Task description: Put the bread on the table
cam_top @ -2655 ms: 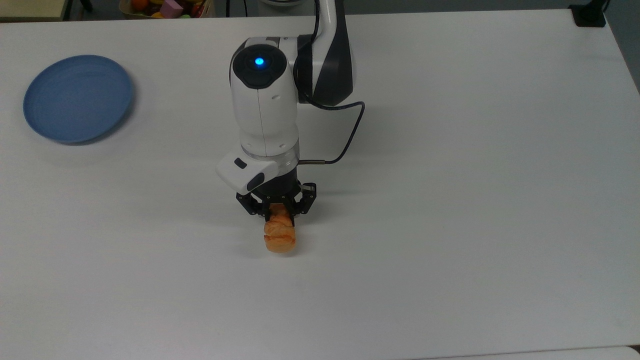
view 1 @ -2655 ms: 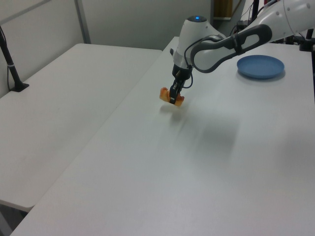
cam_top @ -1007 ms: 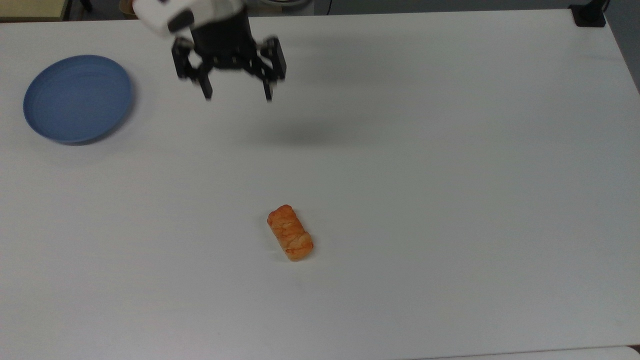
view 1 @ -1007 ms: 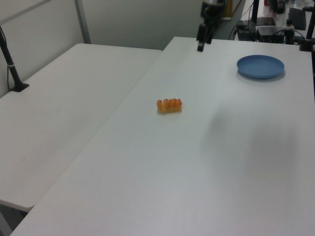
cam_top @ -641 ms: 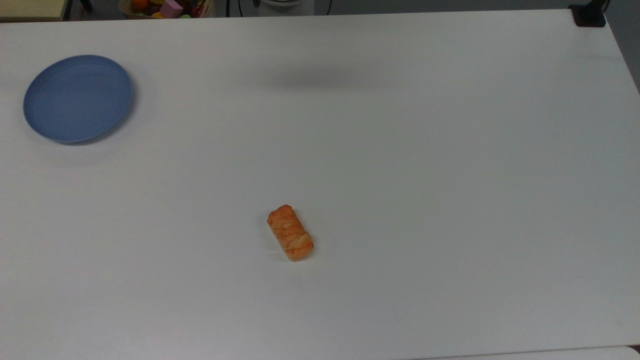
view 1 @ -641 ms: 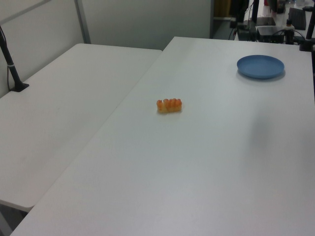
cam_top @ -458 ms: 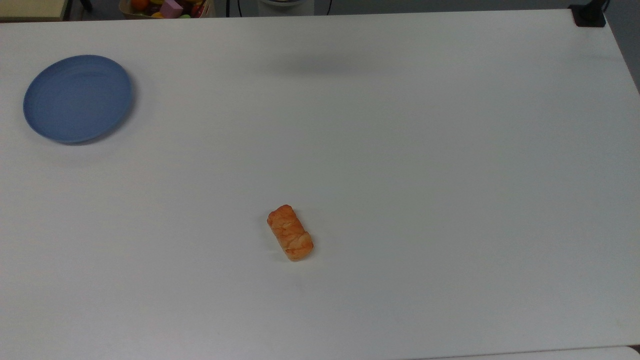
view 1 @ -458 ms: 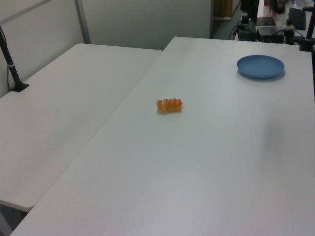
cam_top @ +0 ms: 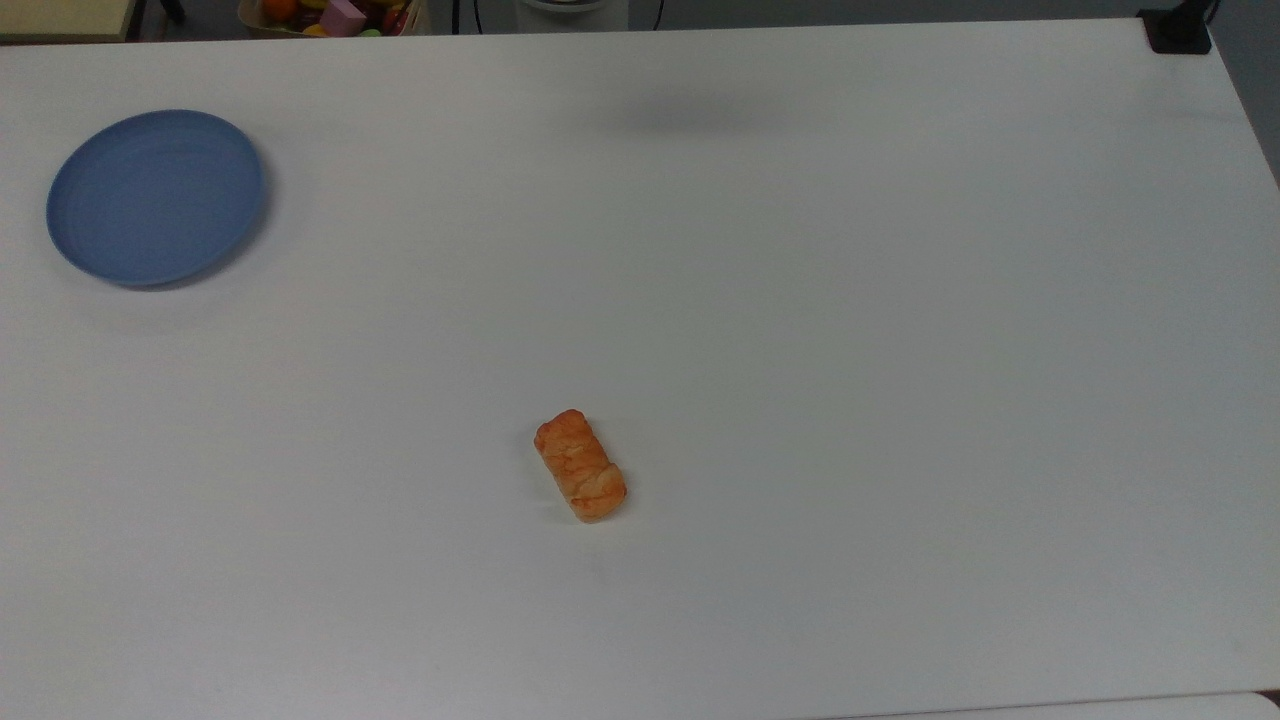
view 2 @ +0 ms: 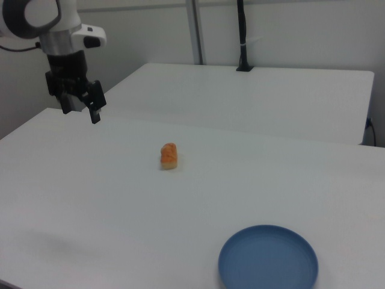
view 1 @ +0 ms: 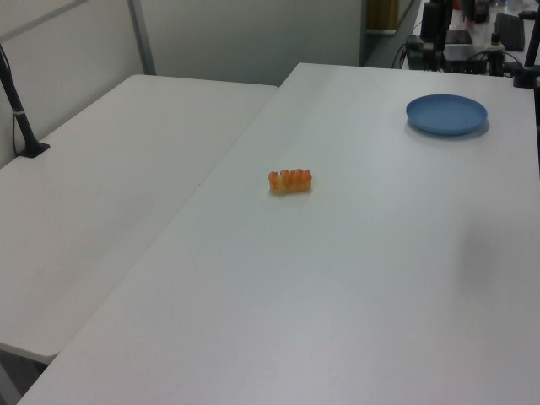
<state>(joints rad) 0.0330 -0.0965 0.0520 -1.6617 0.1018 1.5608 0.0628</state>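
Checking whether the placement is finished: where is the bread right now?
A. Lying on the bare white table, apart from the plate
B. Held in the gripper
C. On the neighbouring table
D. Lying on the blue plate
A: the bread lies on the table, far from the blue plate; the gripper hangs empty, open.

arm: cut off by the right view's top and left edges; just the wrist section and gripper are inside the picture.
gripper fingers: both fingers distinct below the dark body, with a clear gap between them.
table: near edge and both near corners cut off by the top view's bottom edge.
bin of coloured items: beyond the table's far edge, cropped by the top view's top; contents too small to name.
bread: underside hidden against the table.
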